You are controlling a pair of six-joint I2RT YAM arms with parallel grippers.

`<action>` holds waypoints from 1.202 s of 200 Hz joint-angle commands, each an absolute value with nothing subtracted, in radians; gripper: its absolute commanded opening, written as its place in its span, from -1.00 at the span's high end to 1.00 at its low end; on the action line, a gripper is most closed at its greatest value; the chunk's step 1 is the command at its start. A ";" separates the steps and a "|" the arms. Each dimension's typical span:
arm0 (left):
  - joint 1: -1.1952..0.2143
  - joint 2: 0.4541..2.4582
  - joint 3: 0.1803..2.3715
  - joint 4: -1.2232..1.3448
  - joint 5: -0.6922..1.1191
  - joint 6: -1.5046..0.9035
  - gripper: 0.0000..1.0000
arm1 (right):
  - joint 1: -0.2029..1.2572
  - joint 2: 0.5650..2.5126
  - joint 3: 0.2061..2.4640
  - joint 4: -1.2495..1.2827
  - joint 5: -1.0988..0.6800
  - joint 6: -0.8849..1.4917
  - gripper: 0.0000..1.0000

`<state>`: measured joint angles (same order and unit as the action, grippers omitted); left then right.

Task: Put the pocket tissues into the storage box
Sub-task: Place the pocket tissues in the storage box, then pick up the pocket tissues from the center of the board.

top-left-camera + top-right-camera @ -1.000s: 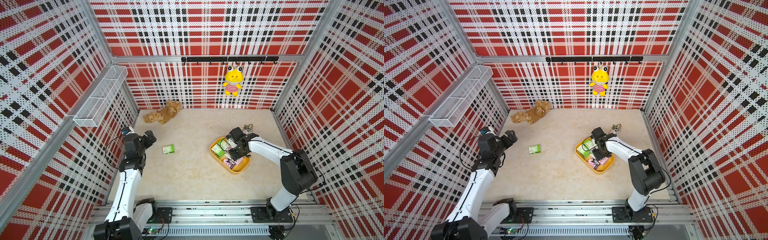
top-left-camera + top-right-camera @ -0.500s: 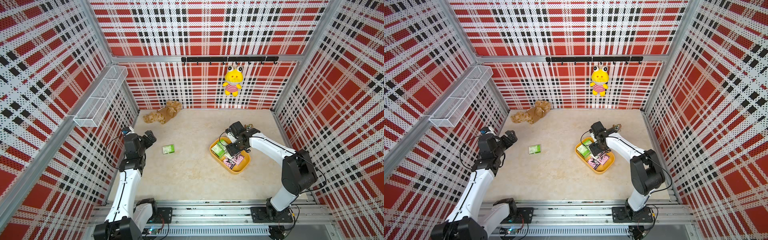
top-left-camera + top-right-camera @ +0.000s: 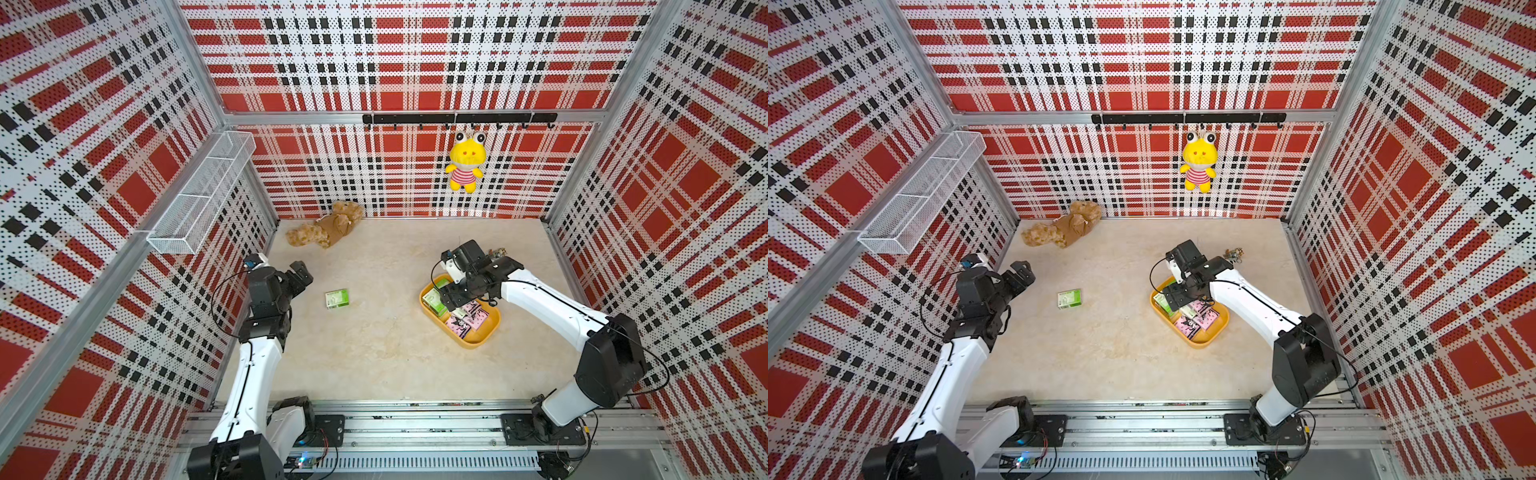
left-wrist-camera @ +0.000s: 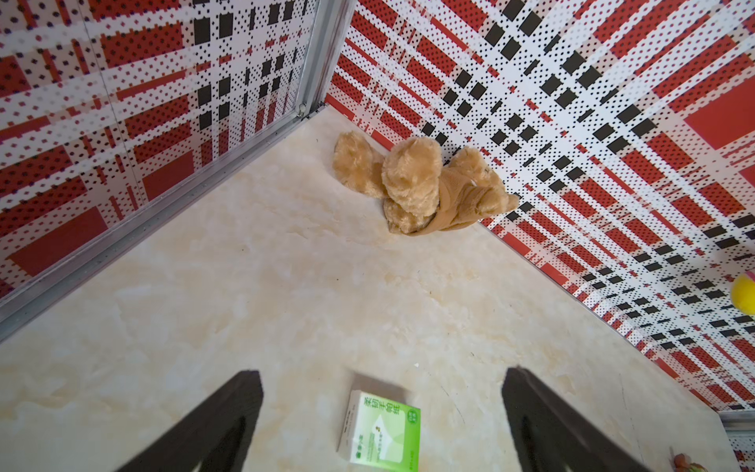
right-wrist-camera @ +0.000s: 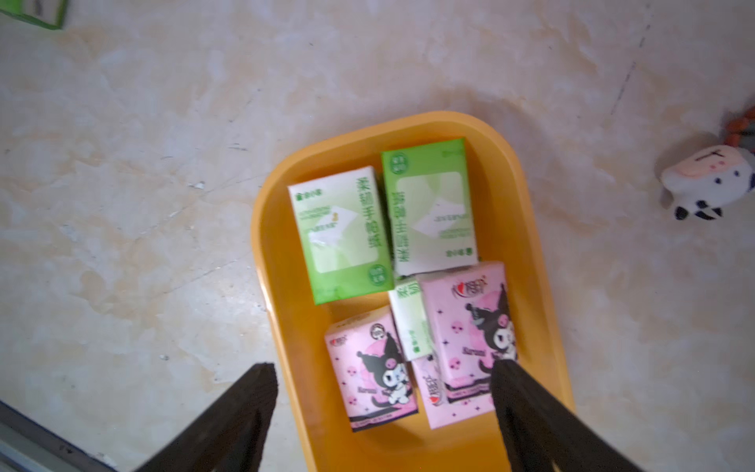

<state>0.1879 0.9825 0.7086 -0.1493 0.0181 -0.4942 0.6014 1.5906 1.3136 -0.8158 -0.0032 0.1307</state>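
One green tissue packet (image 3: 337, 299) lies alone mid-desk, left of the yellow box (image 3: 473, 343) holding the rest. The left fingers (image 4: 228, 421), spread wide and empty, hang near it; the right fingers (image 5: 531, 408) gape empty above the box. It is likely light, soft and slick, so it is best pinched across its narrow width.

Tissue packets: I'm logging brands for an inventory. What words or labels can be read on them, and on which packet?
"柔韧手帕纸": light green and white packet lying alone on the beige floor, and two green packets in the tray.
"Kuromi": large pink packet with a black cartoon figure and smaller pink packet, both in the yellow-orange plastic tray.
Too blurred to read: the pink packets' red logos, all small print.
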 commanded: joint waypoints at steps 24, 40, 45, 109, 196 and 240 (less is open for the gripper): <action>0.185 0.978 0.739 -0.138 0.007 -0.505 -0.98 | 0.782 1.701 1.458 -0.698 -0.019 0.221 -0.88; 0.188 0.963 0.742 -0.148 -0.014 -0.502 -0.99 | 0.832 1.784 1.541 -0.665 -0.021 0.202 -1.00; 0.191 0.958 0.742 -0.150 -0.018 -0.501 -0.98 | 0.845 1.814 1.573 -0.663 -0.026 0.191 -1.00; 0.260 0.923 0.750 -0.191 0.035 -0.479 -0.98 | 0.904 2.270 2.114 -0.684 -0.196 0.071 -1.00; 0.276 0.936 0.732 -0.189 0.057 -0.469 -0.99 | 0.941 2.648 2.464 -0.559 -0.343 -0.042 -1.00; 0.275 0.933 0.729 -0.189 0.044 -0.449 -0.98 | 0.954 2.733 2.546 -0.518 -0.311 -0.025 -1.00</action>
